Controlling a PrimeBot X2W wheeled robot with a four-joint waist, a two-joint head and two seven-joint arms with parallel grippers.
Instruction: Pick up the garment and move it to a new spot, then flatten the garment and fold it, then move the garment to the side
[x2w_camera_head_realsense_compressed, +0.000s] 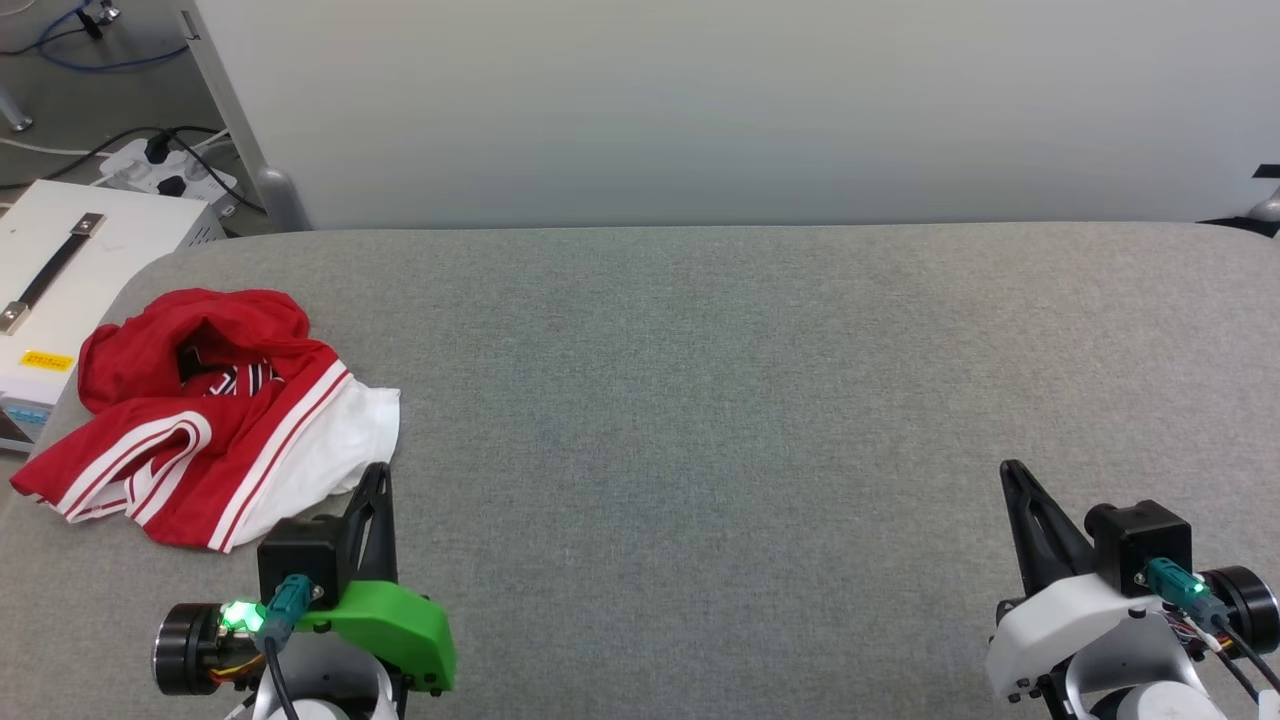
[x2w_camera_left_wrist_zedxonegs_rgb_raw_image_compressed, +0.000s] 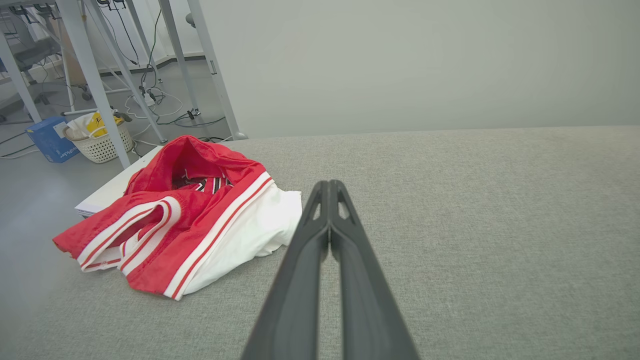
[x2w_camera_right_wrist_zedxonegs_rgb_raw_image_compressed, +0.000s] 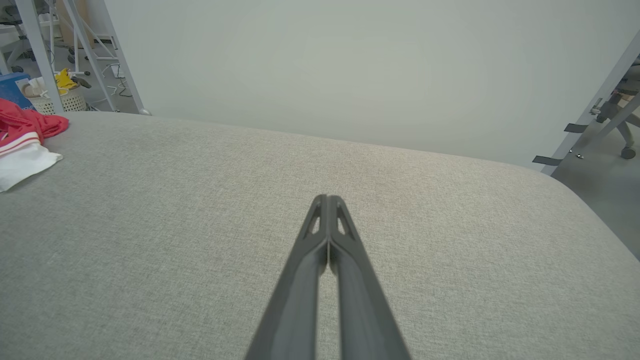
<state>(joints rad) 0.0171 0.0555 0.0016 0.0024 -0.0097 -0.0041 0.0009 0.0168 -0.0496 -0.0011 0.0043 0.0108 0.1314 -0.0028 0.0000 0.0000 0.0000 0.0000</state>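
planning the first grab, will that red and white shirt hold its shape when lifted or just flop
Probably floppy: the garment lies crumpled in soft folds, so a pinched spot would likely lift while the rest hangs. It looks thin and light, so it should lift easily. Pushed, it would likely bunch on the grey fabric surface rather than slide whole.

The head camera looks steeply down over the grey padded surface (x2w_camera_head_realsense_compressed: 750, 420). The 2 wrist cameras sit low, facing the pale wall (x2w_camera_left_wrist_zedxonegs_rgb_raw_image_compressed: 425, 65). All 3 catch the red T-shirt (x2w_camera_head_realsense_compressed: 200, 430).
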